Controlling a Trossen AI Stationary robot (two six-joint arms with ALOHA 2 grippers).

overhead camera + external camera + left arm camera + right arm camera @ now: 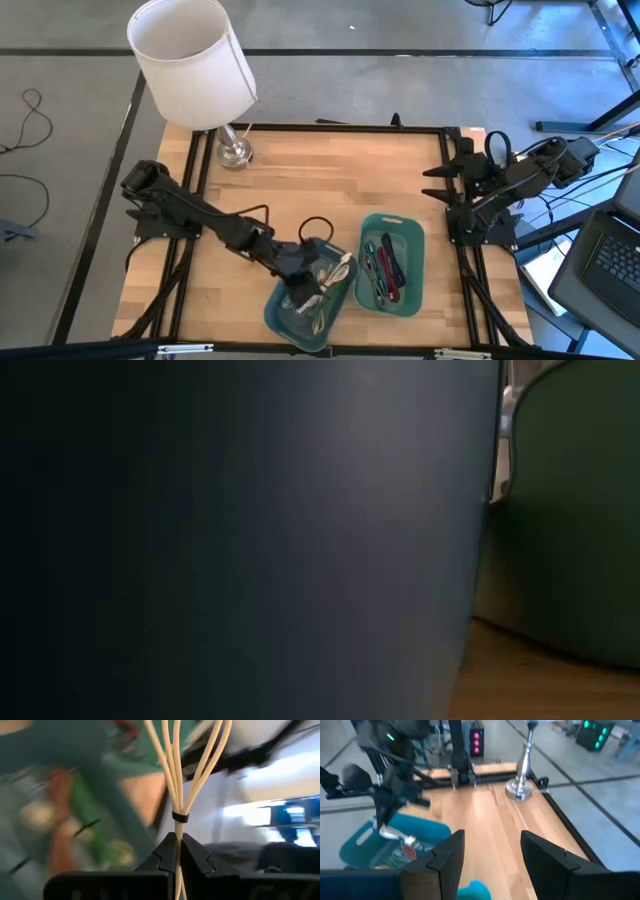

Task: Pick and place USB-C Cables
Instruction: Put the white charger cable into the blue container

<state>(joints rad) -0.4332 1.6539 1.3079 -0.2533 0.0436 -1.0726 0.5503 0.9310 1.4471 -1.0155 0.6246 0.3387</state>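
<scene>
My left gripper [303, 287] is over the blue tray [280, 312] at the table's near edge, shut on a beige USB-C cable bundle [335, 280]. In the left wrist view the beige strands [175, 765] fan out beyond a black tie [180, 816]. More cables, green and reddish [75, 815], lie in the blue tray. The green tray [412, 240] to its right holds red, grey and dark cables [383, 265]. My right gripper [490, 855] waits open at the table's right edge [440, 182], touching nothing. My left gripper pinches the beige bundle between its two shut fingers [162, 855], just behind the black tie [180, 816], with the fingers across the strands. The bundle sticks out on both sides of the fingers above the blue tray. Whether its ends touch the tray I cannot tell.
A lamp with a white shade [192, 60] and a metal base [234, 152] stands at the far left corner. The wooden tabletop [330, 180] between lamp and trays is bare. The blue tray's wall [250, 540] and the green tray [570, 520] block the low view.
</scene>
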